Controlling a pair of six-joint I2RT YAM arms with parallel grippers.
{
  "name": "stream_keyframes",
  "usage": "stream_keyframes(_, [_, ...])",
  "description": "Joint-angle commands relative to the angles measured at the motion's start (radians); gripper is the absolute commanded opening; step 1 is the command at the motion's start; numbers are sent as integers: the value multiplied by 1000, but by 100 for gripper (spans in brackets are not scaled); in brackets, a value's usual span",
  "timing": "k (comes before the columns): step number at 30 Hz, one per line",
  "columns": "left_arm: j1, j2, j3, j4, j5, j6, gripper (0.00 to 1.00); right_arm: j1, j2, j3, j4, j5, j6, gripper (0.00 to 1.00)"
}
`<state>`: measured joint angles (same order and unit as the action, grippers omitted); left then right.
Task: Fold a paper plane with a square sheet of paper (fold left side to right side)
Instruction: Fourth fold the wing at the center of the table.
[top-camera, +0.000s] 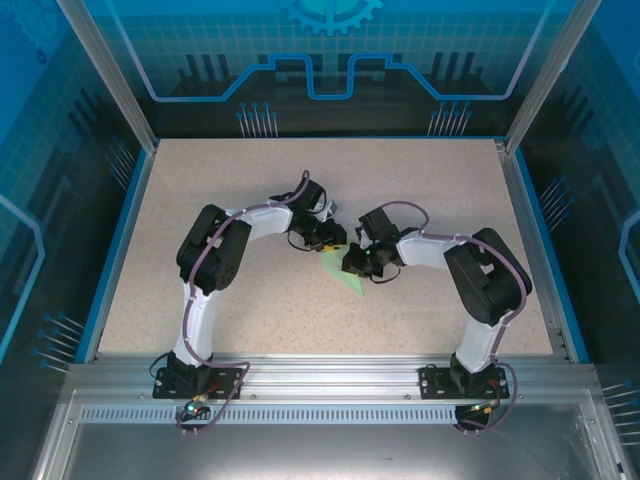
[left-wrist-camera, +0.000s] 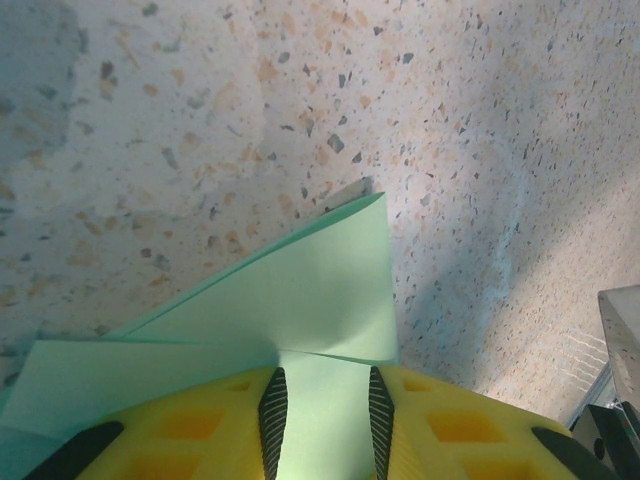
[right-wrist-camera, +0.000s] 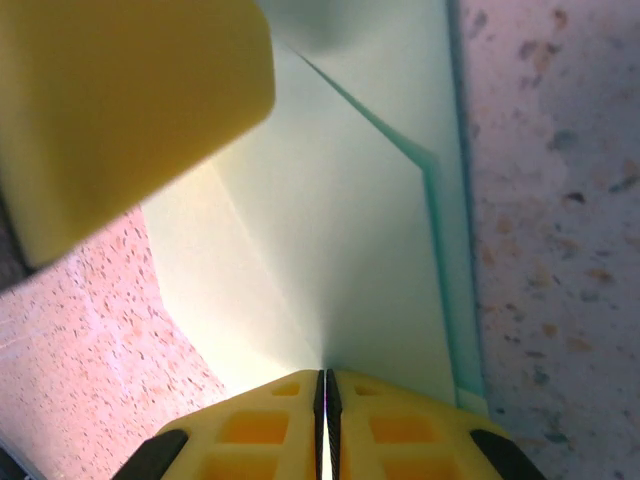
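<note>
Well, my right fingers (right-wrist-camera: 260, 425) are clenched on an edge of the paper sheet (right-wrist-camera: 340, 250); my left fingers (left-wrist-camera: 200, 425) stand parted over it. Bare bench (top-camera: 250, 180) lies open at twelve o'clock.

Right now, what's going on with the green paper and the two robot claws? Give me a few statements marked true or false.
1. The green paper lies flat and unfolded. False: it is folded, with layers overlapping.
2. The right gripper is shut on the green paper. True.
3. The left gripper has its fingers pressed tight together. False: they stand apart, with paper showing in the gap.
4. Both grippers meet at the paper near the middle of the table. True.
</note>
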<state>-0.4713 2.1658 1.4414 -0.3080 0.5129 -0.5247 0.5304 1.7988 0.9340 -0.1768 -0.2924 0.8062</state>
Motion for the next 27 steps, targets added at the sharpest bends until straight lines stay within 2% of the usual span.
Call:
stream_keyframes(1, [7,68,-6,-42,-74,0,33,18,-26,-39,-156,-11,-56,13])
stream_keyframes(17, [7,52,9,-64,-74,6,33,13,-124,-205,-228,5,-132,12])
stream_keyframes(27, [8,37,113,-177,-95,47,35,-7,-227,-310,-239,-15,-143,13])
